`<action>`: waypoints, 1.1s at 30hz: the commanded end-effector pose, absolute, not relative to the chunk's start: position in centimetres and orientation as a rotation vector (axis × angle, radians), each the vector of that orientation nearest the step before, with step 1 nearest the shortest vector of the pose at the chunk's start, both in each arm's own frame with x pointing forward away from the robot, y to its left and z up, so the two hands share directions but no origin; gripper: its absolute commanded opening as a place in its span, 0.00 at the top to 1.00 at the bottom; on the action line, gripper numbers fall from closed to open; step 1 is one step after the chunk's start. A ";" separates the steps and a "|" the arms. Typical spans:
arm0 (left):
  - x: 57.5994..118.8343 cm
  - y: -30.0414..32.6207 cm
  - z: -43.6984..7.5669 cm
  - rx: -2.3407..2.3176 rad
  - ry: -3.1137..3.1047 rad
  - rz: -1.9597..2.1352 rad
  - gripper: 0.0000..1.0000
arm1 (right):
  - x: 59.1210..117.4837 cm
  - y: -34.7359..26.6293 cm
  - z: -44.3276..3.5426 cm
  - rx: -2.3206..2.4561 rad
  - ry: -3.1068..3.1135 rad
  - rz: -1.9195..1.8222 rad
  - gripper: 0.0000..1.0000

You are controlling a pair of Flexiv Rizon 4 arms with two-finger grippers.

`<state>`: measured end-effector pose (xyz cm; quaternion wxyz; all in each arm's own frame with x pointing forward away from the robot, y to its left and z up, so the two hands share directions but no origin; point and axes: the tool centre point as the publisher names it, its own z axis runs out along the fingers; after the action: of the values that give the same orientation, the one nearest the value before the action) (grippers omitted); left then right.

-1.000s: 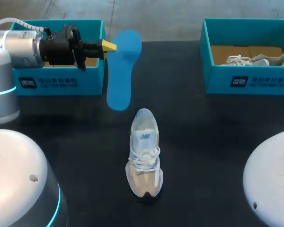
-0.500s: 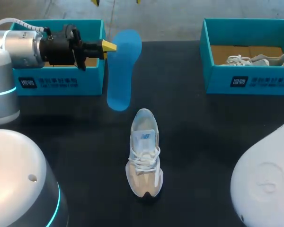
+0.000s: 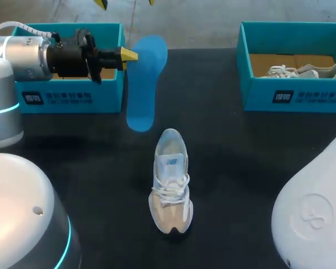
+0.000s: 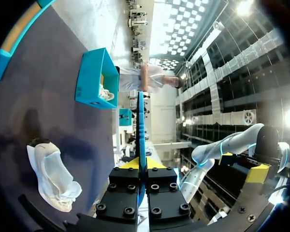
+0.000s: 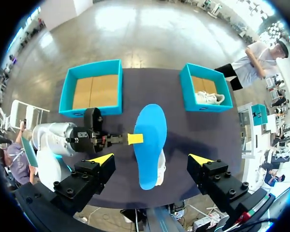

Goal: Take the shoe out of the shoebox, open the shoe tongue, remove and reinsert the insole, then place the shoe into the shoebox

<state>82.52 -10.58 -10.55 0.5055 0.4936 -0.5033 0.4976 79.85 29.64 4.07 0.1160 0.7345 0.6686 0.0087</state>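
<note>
The blue insole (image 3: 145, 84) hangs in the air over the table's far left part, and my left gripper (image 3: 129, 55) is shut on its edge. The left wrist view shows the insole (image 4: 141, 125) edge-on, pinched between the fingers of the left gripper (image 4: 142, 166). The white and beige shoe (image 3: 170, 182) stands upright mid-table, toe pointing toward me, below the insole and apart from it. My right gripper (image 5: 152, 159) is open and empty high above the table, looking down on the insole (image 5: 150, 142). Its fingertips (image 3: 101, 3) show at the head view's upper edge.
An empty teal shoebox (image 3: 109, 89) stands at the far left, behind my left arm. A second teal shoebox (image 3: 294, 95) at the far right holds another pale shoe (image 3: 299, 71). My right arm's white housing (image 3: 316, 216) fills the near right corner.
My right arm's housing has swung further into the near right corner. Its yellow fingertips have appeared at the upper edge and drifted left. Left gripper, insole and shoe have not moved.
</note>
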 end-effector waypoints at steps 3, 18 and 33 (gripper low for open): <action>82.5 -10.6 -10.5 1.194 -1.216 1.200 1.00 | 79.3 28.8 3.5 2.181 1.967 0.104 0.00; 82.5 -10.6 -10.5 1.194 -1.216 1.200 1.00 | 77.4 23.5 3.6 2.407 1.980 0.521 0.00; 82.5 -10.6 -10.5 1.194 -1.216 1.200 1.00 | 78.3 21.4 2.3 2.397 2.057 1.024 0.00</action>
<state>82.47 -10.57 -10.55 0.5052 0.4937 -0.5031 0.4979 77.81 22.36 2.62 0.0477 0.7678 0.6197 0.1553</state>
